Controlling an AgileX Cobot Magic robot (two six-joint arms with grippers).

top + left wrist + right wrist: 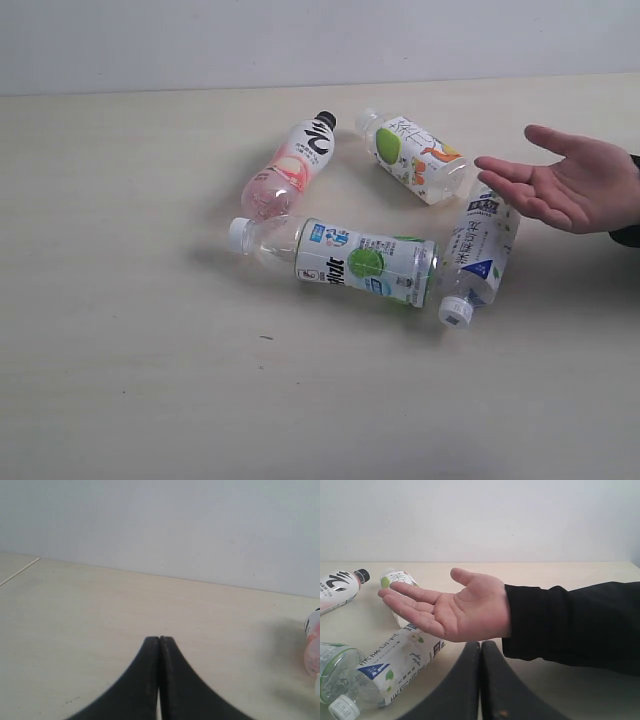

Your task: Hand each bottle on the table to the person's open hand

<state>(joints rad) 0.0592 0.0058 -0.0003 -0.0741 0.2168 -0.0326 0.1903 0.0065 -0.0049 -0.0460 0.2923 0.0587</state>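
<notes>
On the table (120, 320) — four bottles (350, 262) lying flat.

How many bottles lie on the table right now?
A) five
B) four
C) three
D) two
B: four lie on their sides on the table: the pink bottle, the green-and-orange bottle, the green-and-blue bottle and the blue-and-white bottle. The open hand holds none.
</notes>
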